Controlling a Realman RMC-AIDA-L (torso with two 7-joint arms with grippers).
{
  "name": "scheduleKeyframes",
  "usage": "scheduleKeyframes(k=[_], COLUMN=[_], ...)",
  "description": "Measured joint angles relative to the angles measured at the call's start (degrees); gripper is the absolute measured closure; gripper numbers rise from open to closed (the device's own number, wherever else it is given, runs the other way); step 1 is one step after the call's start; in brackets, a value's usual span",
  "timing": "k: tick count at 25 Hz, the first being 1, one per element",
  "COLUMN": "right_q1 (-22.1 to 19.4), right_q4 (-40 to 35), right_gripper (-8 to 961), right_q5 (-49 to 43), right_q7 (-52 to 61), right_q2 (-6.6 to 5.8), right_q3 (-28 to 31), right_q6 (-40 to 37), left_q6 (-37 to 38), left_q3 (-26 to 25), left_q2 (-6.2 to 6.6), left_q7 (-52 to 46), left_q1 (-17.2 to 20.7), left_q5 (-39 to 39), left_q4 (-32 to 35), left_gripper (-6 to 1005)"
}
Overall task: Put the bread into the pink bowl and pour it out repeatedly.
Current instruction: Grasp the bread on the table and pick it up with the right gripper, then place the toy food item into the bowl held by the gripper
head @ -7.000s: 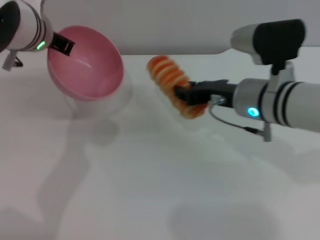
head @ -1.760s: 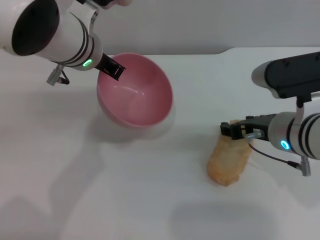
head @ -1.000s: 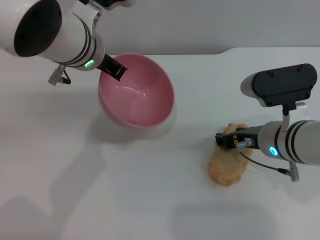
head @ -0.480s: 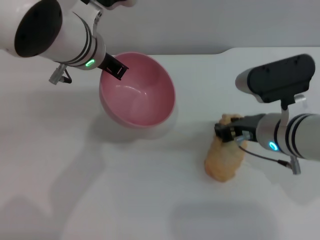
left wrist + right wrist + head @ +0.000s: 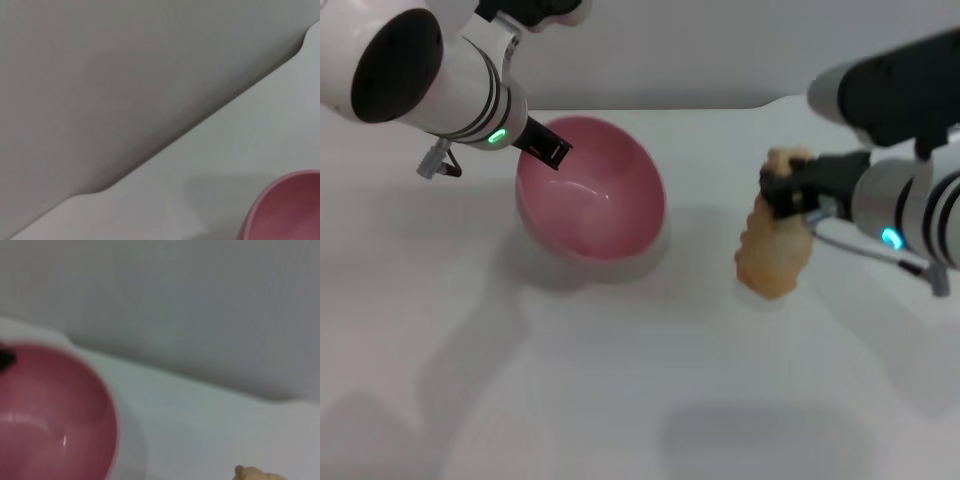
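From the head camera I see my right gripper (image 5: pixel 782 193) closed on the upper end of the bread (image 5: pixel 775 245), which hangs nearly upright with its pale bumpy underside towards me, its lower end at or just above the white table (image 5: pixel 620 400), I cannot tell which; it is off to the right of the pink bowl (image 5: pixel 592 205), well apart from it. My left gripper (image 5: pixel 548 150) has its dark fingers pinched on the bowl's left rim, holding the bowl tilted with its empty inside facing the bread; the right wrist camera shows the bowl's inside and the very tip of the bread.
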Motion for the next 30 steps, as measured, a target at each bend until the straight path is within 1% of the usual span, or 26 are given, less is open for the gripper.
scheduleKeyframes(k=[5,10,14,17,22,28,30], right_q1=[0.1,0.9,2.0,3.4,4.9,5.1,4.7], right_q4=[-7.6,-9.8,-8.1,-5.3,-1.7,1.4,2.5], right_gripper=[639,669,718,744,787,803,766], right_q5=[-3.7,-4.3,-4.0,-3.3,-0.2,-1.1,-2.3], right_q7=[-0.1,-0.6,-0.6,-0.3,-0.1,-0.4,-0.4], right_q2=[0.04,0.00,-0.02,0.02,0.11,0.16,0.20], right_q3=[0.0,-0.2,-1.4,-2.1,-3.0,-6.1,-6.8], right_q6=[2.9,1.5,-1.7,-3.5,-6.2,-10.6,-13.1], left_q6=[1.6,1.7,1.2,0.9,1.0,1.5,1.5], left_q3=[0.4,2.1,3.2,3.3,3.3,3.1,3.1], left_q2=[-0.07,-0.17,-0.18,-0.17,-0.20,-0.13,-0.13], left_q7=[1.3,2.1,2.1,2.2,2.2,2.3,2.3], left_q1=[-0.3,-0.8,-1.5,-1.9,-2.0,-2.2,-2.2], left_q5=[-3.9,-7.8,-10.6,-12.5,-13.2,-13.6,-13.6], left_q4=[-2.2,-2.7,-2.0,-0.7,0.4,0.8,0.8], left_gripper=[949,949,949,949,949,949,949])
